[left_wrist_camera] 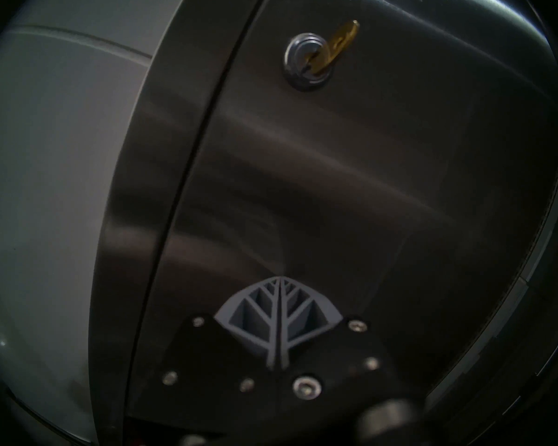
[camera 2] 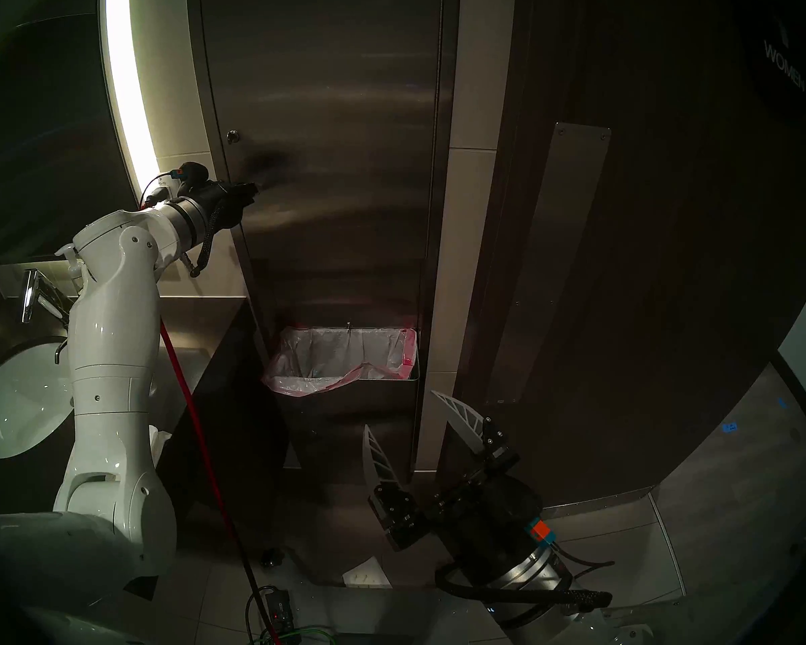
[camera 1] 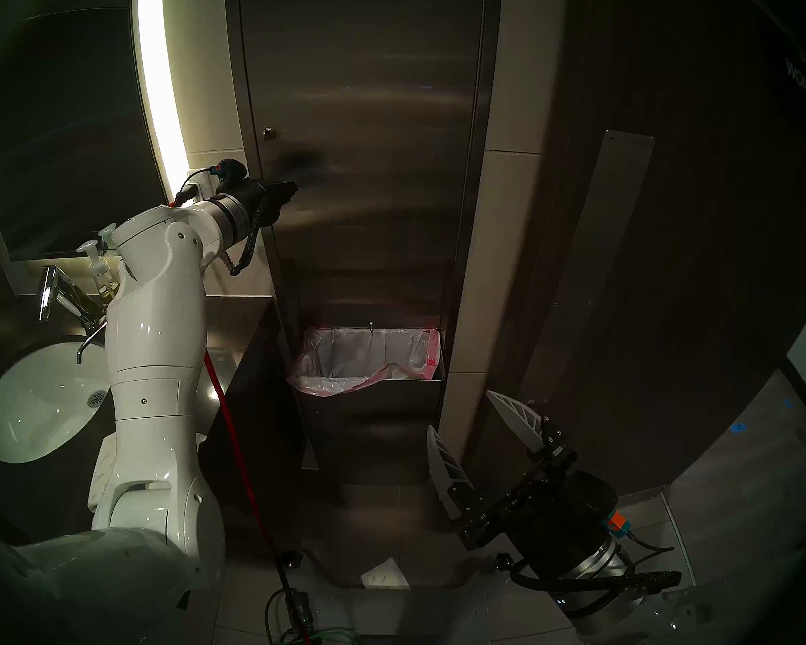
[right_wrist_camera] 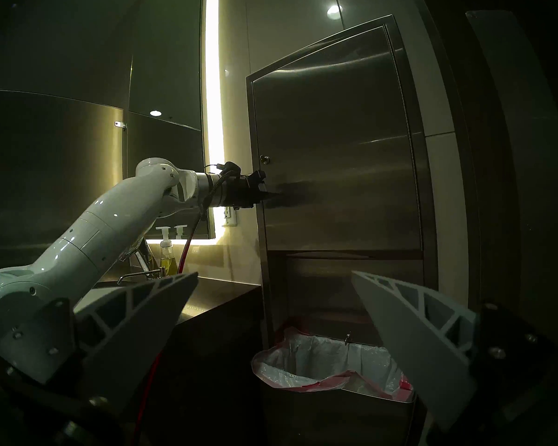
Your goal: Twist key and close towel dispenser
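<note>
- We see left end effector closed, empty, tips at the towel dispenser door, below the key in its lock.
- Right end effector open, well apart.

Brass key in shut dispenser

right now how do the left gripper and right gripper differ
The left gripper is shut, fingers pressed together; the right gripper is wide open and empty. The left gripper is raised against the towel dispenser door, just below the key; the right gripper hangs low, away from it, near the bin liner. Both have the same pale ribbed fingers and hold nothing.
</note>
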Robot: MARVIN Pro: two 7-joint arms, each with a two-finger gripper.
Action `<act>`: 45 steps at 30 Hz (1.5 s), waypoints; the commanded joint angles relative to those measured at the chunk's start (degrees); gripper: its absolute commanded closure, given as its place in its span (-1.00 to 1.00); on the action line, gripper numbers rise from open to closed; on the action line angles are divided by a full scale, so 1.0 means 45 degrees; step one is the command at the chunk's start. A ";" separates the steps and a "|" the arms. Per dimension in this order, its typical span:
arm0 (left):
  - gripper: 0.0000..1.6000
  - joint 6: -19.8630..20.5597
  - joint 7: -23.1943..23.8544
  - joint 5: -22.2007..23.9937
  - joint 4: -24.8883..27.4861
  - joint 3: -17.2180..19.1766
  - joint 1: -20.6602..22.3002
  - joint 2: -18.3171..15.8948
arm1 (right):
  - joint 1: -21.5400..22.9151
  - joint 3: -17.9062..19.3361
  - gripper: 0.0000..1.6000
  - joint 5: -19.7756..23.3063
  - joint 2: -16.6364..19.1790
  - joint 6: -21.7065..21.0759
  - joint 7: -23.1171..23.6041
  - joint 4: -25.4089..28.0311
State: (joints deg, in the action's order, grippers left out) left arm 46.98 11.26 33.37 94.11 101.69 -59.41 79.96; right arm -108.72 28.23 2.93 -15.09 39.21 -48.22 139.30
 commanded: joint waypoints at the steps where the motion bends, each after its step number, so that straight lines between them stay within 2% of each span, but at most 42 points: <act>1: 1.00 0.0483 0.0115 0.0343 0.1010 0.0413 -0.0311 -0.0030 | -0.0164 -0.0010 -1.00 -0.0558 0.0032 0.0112 -0.0281 0.0155; 8: 1.00 0.1232 0.0168 0.0555 0.2311 0.1130 -0.1523 -0.0182 | -0.0240 0.0029 -1.00 -0.0732 0.0126 0.0155 -0.0511 0.0155; 9: 1.00 0.1380 0.0161 0.0590 0.2793 0.1260 -0.1809 -0.0159 | -0.0278 -0.0005 -1.00 -0.0783 0.0078 0.0151 -0.0524 0.0155; 11: 1.00 0.1518 0.0300 0.0695 0.2892 0.1352 -0.1899 -0.0188 | -0.0281 0.0024 -1.00 -0.0807 0.0129 0.0165 -0.0589 0.0155; 13: 1.00 0.1768 0.0366 0.0753 0.3752 0.1477 -0.2364 -0.0163 | -0.0351 -0.0026 -1.00 -0.0900 0.0057 0.0162 -0.0620 0.0155; 18: 1.00 0.1782 0.0524 0.0913 0.4147 0.1710 -0.2642 -0.0180 | -0.0379 0.0035 -1.00 -0.1003 0.0149 0.0186 -0.0771 0.0155; 19: 1.00 0.1782 0.0496 0.0931 0.4636 0.1825 -0.2881 -0.0131 | -0.0420 0.0004 -1.00 -0.1068 0.0101 0.0181 -0.0788 0.0155; 20: 1.00 0.1782 0.0590 0.1018 0.4462 0.1878 -0.2806 -0.0148 | -0.0409 0.0048 -1.00 -0.1084 0.0172 0.0195 -0.0849 0.0155; 21: 1.00 0.1782 0.0482 0.1020 0.4997 0.2049 -0.3003 -0.0061 | -0.0471 0.0016 -1.00 -0.1215 0.0124 0.0192 -0.0917 0.0155; 28: 1.00 0.1782 0.0529 0.1052 0.5172 0.1831 -0.2771 -0.0136 | -0.0585 0.0030 -1.00 -0.1510 0.0153 0.0205 -0.1177 0.0155; 38: 1.00 0.1636 0.0165 0.0749 0.4282 0.1129 -0.1860 -0.0185 | -0.0740 0.0037 -1.00 -0.1867 0.0180 0.0210 -0.1507 0.0155; 45: 1.00 0.1386 -0.0281 0.0553 0.3397 0.1062 -0.0948 -0.0208 | -0.0816 0.0069 -1.00 -0.2046 0.0244 0.0218 -0.1718 0.0155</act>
State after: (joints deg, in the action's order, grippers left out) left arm 54.69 11.08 36.44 111.41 106.62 -69.17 79.37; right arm -112.16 28.39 -4.74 -14.17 40.19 -55.28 139.33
